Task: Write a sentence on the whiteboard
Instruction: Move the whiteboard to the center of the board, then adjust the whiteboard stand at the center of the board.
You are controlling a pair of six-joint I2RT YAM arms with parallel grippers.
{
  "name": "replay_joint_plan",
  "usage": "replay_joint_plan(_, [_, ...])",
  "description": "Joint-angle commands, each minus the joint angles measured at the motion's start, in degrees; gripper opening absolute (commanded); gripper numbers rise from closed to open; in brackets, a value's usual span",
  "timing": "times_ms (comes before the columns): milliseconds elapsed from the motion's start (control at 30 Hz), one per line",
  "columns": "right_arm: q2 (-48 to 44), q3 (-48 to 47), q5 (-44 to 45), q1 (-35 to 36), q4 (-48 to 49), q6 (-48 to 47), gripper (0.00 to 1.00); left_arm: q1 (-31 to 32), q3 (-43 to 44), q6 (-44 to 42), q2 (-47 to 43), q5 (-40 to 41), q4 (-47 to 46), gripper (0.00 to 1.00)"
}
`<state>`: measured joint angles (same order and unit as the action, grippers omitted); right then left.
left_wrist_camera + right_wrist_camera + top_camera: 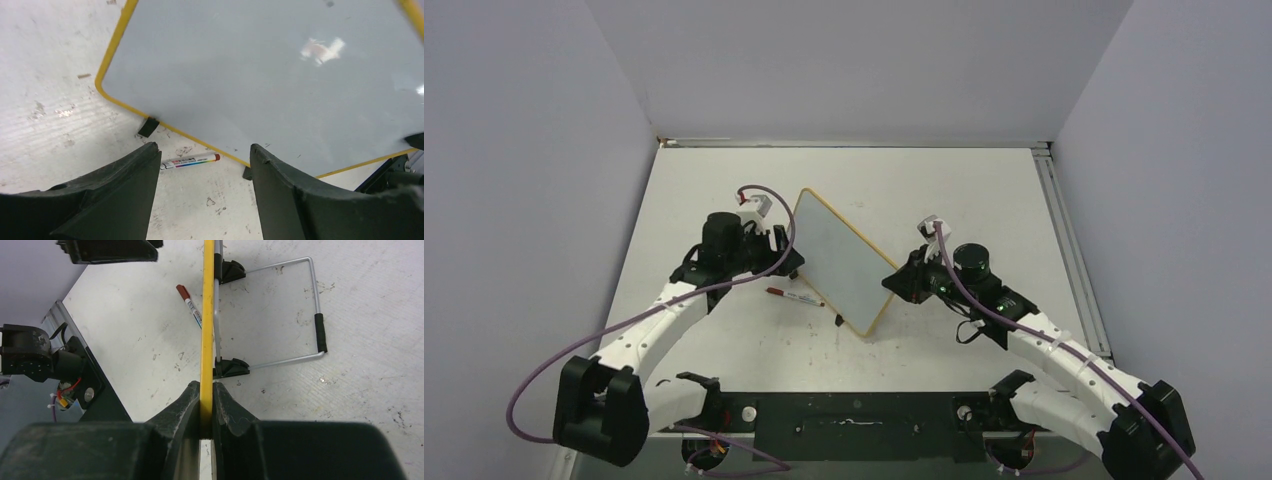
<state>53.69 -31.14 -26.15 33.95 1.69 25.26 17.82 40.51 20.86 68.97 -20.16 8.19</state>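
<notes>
Where the whiteboard (207, 315) stands clamped, its rim half-hides the marker (189, 302).

Upright whiteboard (839, 262) divides table (944, 190); marker (796, 297) on left-arm side.

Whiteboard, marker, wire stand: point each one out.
whiteboard (842, 262), top view, middle of its face.
marker (190, 161), left wrist view, middle of its barrel.
wire stand (320, 332), right wrist view, its black sleeve.
</notes>
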Motion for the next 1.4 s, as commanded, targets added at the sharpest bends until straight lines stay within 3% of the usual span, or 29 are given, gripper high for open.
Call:
replay_joint_plan(0, [2.93, -4.05, -7.52, -2.54, -1.38, -4.52, 0.05, -0.87, 0.22, 1.46, -5.76, 4.52, 1.47, 0.64])
replay_joint_plan(167, [6.98, -7.76, -14.62, -5.31, -3.11, -8.01, 0.05, -1.12, -2.19, 7.16, -10.2, 6.05, 1.4, 0.64])
replay_joint_plan(433, [14.03, -13.98, -16.2, -5.73, -8.12, -15.65, 0.05, -1.21, -9.74, 14.75, -13.33, 8.72, -9.1, 0.64])
replay_joint_plan(633, [17.49, -17.18, -17.44, -5.74, -9.44, -18.99, 0.05, -1.13, -16.44, 18.76, -15.7, 12.31, -11.84, 0.64])
replay_joint_plan(933, [21.01, -20.59, -17.18, -6.71, -10.92, -21.43, 0.06, -1.39, -19.04, 17.75, -17.74, 11.79, -15.51, 0.69])
replay_joint_plan(1000, [19.94, -20.34, -15.88, -6.88, -10.31, -20.53, 0.18, -1.27, -18.72, 16.13, -15.64, 10.55, -17.11, 0.67])
replay_joint_plan(1167, [15.72, -18.78, -13.55, -7.13, -9.74, -19.02, 0.57, 0.46, -18.56, 11.56, -11.41, 13.47, -19.77, 0.61])
replay_joint_plan(1367, [11.63, -17.72, -11.48, -7.45, -9.11, -17.75, 0.79, 4.52, -18.78, 8.52, -7.67, 18.16, -22.71, 0.6])
